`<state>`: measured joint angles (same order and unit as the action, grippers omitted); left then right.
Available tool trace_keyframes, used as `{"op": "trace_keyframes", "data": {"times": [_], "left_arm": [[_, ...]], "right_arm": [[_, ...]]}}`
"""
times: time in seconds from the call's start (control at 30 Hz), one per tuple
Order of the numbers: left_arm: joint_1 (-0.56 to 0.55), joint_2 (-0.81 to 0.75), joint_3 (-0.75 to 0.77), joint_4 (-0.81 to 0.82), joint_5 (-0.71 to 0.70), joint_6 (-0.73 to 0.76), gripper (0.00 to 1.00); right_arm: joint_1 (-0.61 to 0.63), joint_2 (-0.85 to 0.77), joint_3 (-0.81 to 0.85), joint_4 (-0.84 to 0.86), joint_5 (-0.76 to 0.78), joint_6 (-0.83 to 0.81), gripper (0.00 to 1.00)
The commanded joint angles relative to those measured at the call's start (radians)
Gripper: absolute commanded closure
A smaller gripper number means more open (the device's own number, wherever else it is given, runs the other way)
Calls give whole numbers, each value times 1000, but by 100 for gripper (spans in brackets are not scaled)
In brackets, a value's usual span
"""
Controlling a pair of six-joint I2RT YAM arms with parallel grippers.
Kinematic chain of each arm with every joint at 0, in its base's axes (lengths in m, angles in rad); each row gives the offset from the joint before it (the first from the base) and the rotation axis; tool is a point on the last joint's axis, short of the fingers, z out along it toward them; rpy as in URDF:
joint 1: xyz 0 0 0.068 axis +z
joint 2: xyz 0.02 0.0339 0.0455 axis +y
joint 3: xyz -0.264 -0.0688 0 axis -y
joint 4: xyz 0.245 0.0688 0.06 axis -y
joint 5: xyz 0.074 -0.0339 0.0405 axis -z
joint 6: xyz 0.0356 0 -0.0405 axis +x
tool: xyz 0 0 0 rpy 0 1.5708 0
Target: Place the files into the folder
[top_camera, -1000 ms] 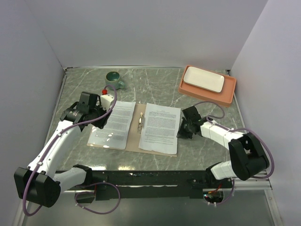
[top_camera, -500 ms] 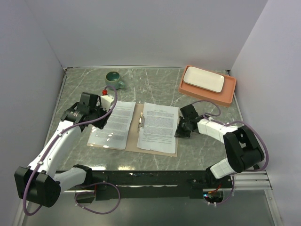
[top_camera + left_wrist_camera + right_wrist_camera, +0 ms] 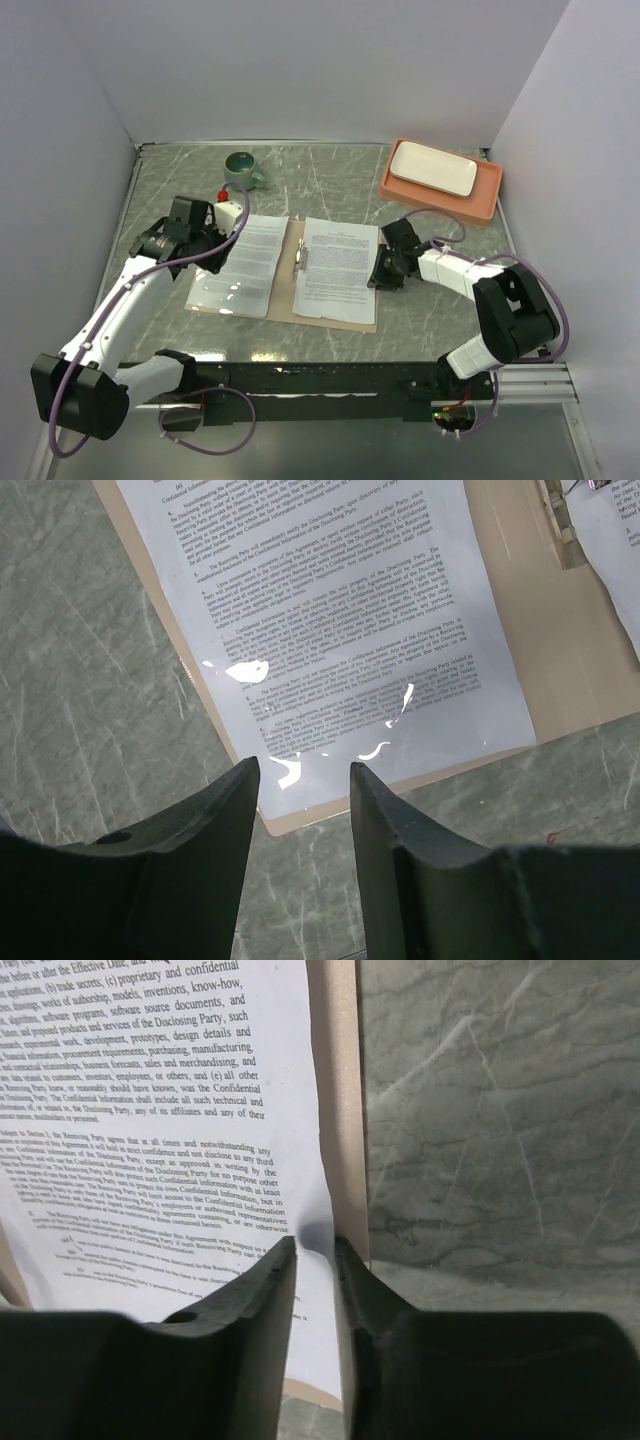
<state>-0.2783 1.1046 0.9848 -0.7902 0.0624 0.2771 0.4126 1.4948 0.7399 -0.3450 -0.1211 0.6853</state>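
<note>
The files (image 3: pixel 340 630) and folder (image 3: pixel 560 650) are lying flat ahead of the left gripper (image 3: pixel 302 770), with bare table (image 3: pixel 80 730) spreading left of its fingers. Open table is also lying right of the fingers of the right gripper (image 3: pixel 314 1242).

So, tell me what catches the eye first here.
The open folder lies at the centre of the table, one of the files on each half. The right gripper straddles the right sheet's outer edge, fingers close together; the left gripper hangs open by the left sheet's outer edge. An orange tray holding a white plate sits far right.
</note>
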Motion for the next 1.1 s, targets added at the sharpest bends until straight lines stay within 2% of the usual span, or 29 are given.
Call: {"op": "trace_keyframes", "data": {"times": [0.0, 0.2, 0.33, 0.43, 0.57, 0.67, 0.77, 0.83, 0.97, 1.07], "left_arm": [[-1, 1, -1, 25, -7, 22, 52], [-1, 8, 3, 26, -9, 19, 51], [-1, 21, 23, 25, 7, 16, 51], [-2, 35, 52, 26, 28, 5, 47], [-2, 72, 97, 58, 111, -24, 22], [-2, 133, 133, 103, 142, -55, 14], [-5, 222, 172, 146, 151, -81, 14], [-4, 289, 192, 187, 143, -91, 15], [-4, 402, 233, 266, 87, -118, 16], [-4, 495, 262, 278, 36, -137, 20]], "right_arm": [[2, -17, 38, -9, 11, -38, 65], [3, -39, 55, -51, -5, -56, 54], [3, -65, 70, -81, -26, -61, 38], [2, -102, 81, -104, -35, -64, 34], [3, -168, 93, -80, -80, -75, 37], [2, -191, 145, -55, -117, -87, 42], [3, -182, 177, 16, -176, -98, 51], [2, -156, 187, 76, -222, -81, 53], [2, -53, 203, 320, -316, -26, 53], [2, 65, 269, 395, -382, -10, 53]]}}
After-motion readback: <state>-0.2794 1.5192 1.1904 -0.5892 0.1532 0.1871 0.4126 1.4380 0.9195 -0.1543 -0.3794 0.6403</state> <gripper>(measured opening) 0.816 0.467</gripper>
